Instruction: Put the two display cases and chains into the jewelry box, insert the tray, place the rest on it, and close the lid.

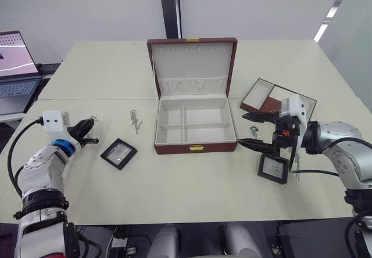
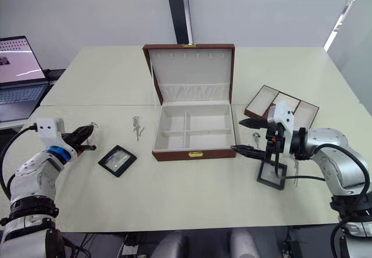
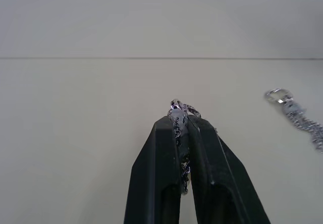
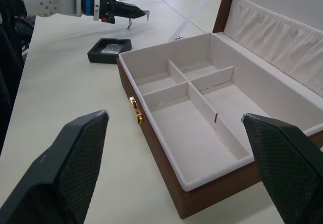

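left gripper (image 3: 182, 125) pinched shut on a thin silver chain (image 3: 177, 114), links bunched between the two black fingers and a small loop poking out just past the tips; a second silver chain (image 1: 135, 121) lying loose on the cream table (image 1: 174, 188), ahead of that gripper toward the box, clasp end visible in the left wrist view. just beside and slightly forward of the left gripper, a flat black display case (image 1: 118, 153) with a pale clear top, resting flat on the table. right gripper (image 1: 250, 131) spread wide, nothing between the fingers, pointing at the side of the jewelry box (image 1: 195, 125); directly ahead of it, the box's cream-lined interior split by dividers into four empty compartments, brown outer walls, gold clasp on the front, lid standing upright with a gathered fabric pocket. just under and behind the right gripper, a second black display case (image 1: 273, 168) on the table, apart from the fingers. beyond the right gripper, a brown tray (image 1: 264, 94) with cream compartments lying flat beside the box. a small silvery item (image 1: 254, 130) on the table between the right gripper's fingers and the box, too small to identify
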